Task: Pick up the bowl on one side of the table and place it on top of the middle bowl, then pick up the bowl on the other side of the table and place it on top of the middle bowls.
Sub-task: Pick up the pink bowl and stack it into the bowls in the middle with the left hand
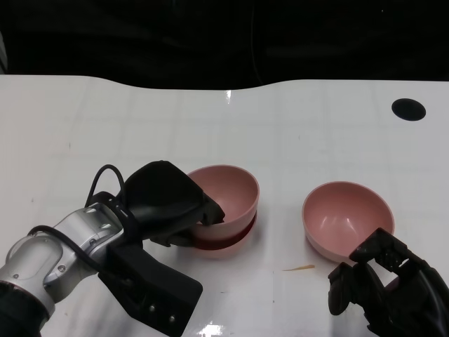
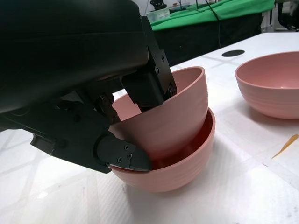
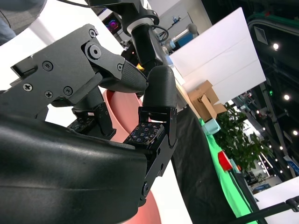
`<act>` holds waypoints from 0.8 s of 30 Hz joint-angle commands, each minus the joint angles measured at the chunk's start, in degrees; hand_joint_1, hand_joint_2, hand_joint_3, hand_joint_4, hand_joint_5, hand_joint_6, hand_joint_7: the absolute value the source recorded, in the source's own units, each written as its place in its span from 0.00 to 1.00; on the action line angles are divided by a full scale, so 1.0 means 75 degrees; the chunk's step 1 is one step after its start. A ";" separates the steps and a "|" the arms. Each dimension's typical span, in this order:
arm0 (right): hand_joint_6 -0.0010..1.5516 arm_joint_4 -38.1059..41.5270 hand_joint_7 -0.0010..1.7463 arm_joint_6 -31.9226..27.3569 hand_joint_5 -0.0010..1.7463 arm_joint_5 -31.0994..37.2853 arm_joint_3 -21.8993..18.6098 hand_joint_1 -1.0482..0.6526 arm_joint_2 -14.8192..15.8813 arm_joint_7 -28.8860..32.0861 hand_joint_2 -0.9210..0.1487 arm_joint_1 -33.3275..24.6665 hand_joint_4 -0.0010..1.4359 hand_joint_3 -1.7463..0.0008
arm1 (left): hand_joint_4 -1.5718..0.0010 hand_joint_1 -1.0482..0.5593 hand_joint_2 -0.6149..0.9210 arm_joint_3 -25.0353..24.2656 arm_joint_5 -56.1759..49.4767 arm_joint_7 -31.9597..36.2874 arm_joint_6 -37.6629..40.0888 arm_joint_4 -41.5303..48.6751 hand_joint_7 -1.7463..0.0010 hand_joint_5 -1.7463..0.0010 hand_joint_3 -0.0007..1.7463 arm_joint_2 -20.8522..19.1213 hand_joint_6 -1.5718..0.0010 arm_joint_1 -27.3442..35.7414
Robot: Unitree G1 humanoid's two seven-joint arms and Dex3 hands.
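Observation:
My left hand (image 1: 172, 203) grips a pink bowl (image 1: 231, 191) by its near rim. That bowl sits tilted inside the darker middle bowl (image 1: 226, 242) at the table's centre. In the left wrist view the fingers (image 2: 147, 88) pinch the wall of the tilted bowl (image 2: 173, 116), which leans in the lower bowl (image 2: 177, 172). A third pink bowl (image 1: 345, 216) stands to the right, also seen as the far bowl (image 2: 271, 84). My right hand (image 1: 387, 284) is just in front of its near rim, fingers closed and holding nothing. The right wrist view shows the hand (image 3: 117, 107) with the bowl (image 3: 150, 211) partly hidden behind it.
A black round hole (image 1: 408, 109) lies in the white table (image 1: 105, 119) at the back right. A small orange sliver (image 1: 298, 267) lies between the stacked bowls and the right bowl. The table's curved far edge borders a dark area.

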State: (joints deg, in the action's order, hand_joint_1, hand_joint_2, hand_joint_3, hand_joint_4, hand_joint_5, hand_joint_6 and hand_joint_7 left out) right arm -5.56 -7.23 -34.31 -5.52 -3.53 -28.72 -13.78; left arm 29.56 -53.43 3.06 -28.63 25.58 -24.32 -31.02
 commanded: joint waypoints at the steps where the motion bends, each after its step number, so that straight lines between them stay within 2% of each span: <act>1: 0.56 -0.0071 0.72 -0.0060 0.95 -0.0071 -0.0099 0.56 0.0113 0.0036 0.31 -0.0034 0.59 0.43 | 0.28 0.47 1.00 0.0097 -0.0060 0.0046 0.0014 0.0164 0.99 0.96 0.08 -0.0164 0.34 -0.0064; 4: 0.57 -0.0124 0.71 -0.0099 0.95 -0.0047 -0.0098 0.56 0.0123 0.0087 0.31 -0.0054 0.59 0.43 | 0.41 0.37 1.00 0.0103 0.0046 -0.0204 0.0031 0.0176 1.00 0.99 0.16 -0.0219 0.41 -0.0043; 5: 0.57 -0.0109 0.71 -0.0074 0.95 -0.0043 -0.0104 0.56 0.0118 0.0068 0.30 -0.0050 0.59 0.43 | 0.51 0.30 1.00 0.0112 0.0061 -0.0307 0.0047 0.0149 1.00 1.00 0.19 -0.0244 0.47 -0.0049; 6: 0.57 -0.0079 0.71 -0.0042 0.95 -0.0049 -0.0112 0.56 0.0112 0.0032 0.31 -0.0041 0.59 0.43 | 0.56 0.26 1.00 0.0118 0.0073 -0.0387 0.0062 0.0117 1.00 1.00 0.21 -0.0267 0.51 -0.0049; 8: 0.57 -0.0030 0.71 -0.0018 0.95 -0.0061 -0.0130 0.57 0.0111 -0.0012 0.31 -0.0024 0.59 0.42 | 0.64 0.19 1.00 0.0117 0.0097 -0.0499 0.0091 0.0041 1.00 1.00 0.25 -0.0313 0.57 -0.0033; 11: 0.56 -0.0014 0.71 -0.0001 0.95 -0.0050 -0.0143 0.57 0.0094 -0.0018 0.30 -0.0023 0.59 0.42 | 0.72 0.15 1.00 0.0096 0.0160 -0.0648 0.0150 -0.0035 1.00 1.00 0.29 -0.0336 0.62 -0.0001; 14: 0.56 -0.0020 0.72 -0.0035 0.96 -0.0050 -0.0149 0.56 0.0114 -0.0020 0.30 -0.0016 0.58 0.42 | 0.76 0.12 1.00 0.0094 0.0157 -0.0711 0.0208 -0.0082 1.00 1.00 0.32 -0.0343 0.64 0.0025; 24: 0.56 -0.0009 0.71 -0.0028 0.96 -0.0044 -0.0170 0.56 0.0114 -0.0018 0.30 -0.0007 0.58 0.42 | 0.79 0.11 1.00 0.0103 0.0156 -0.0675 0.0220 -0.0094 1.00 1.00 0.35 -0.0339 0.64 0.0062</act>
State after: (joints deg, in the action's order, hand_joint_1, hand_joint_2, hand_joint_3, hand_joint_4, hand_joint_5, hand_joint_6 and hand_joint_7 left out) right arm -5.77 -7.64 -34.31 -6.22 -3.50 -28.62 -13.81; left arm 30.32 -52.85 -1.68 -27.19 25.17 -25.83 -30.99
